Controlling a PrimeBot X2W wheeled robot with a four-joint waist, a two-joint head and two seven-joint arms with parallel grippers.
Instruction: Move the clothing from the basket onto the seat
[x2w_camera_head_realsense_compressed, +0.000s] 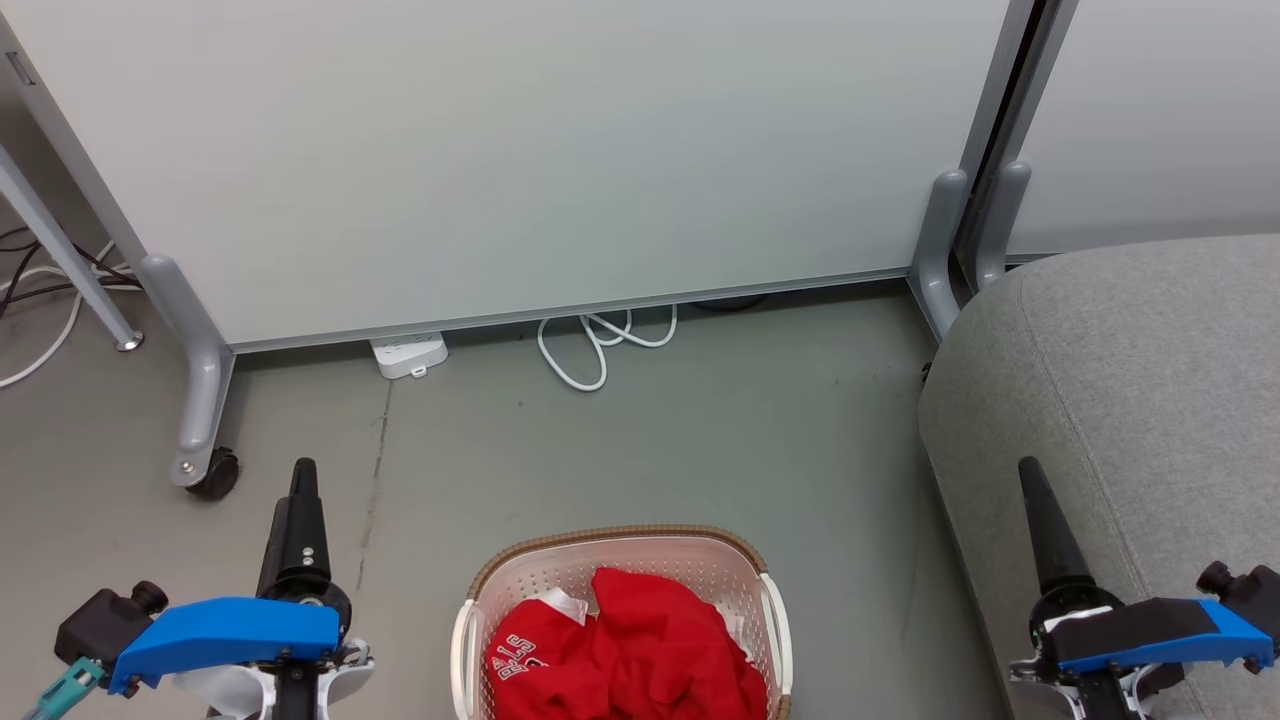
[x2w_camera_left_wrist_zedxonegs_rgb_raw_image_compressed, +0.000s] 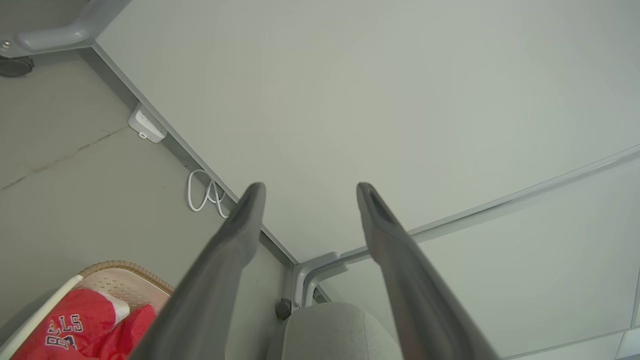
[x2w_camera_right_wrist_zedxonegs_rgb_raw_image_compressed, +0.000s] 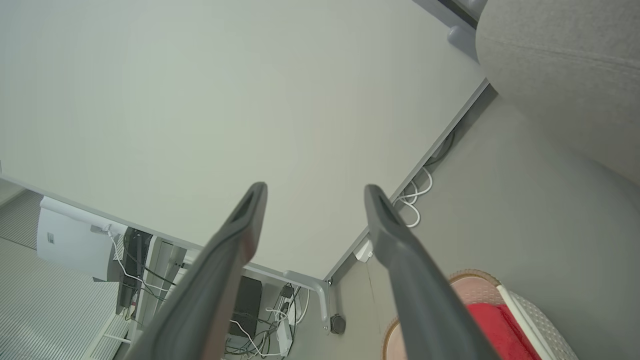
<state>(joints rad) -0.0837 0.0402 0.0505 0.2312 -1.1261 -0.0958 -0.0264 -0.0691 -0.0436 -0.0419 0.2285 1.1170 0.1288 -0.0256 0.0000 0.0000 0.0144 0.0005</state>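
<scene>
Left gripper: jaws spread, nothing held, fingers pointing forward. Clothing heaped in the basket, which sits between both grippers, to the left gripper's right and lower. Left arm judged somewhat nearer. White lettering partly folded under; "LS" legible. Right gripper: spread, empty, over the near edge of the seat, which stands right of the basket, apart.

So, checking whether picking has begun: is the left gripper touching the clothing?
Apart. The head view shows the left gripper open above bare floor, well left of the basket holding the clothing.
</scene>
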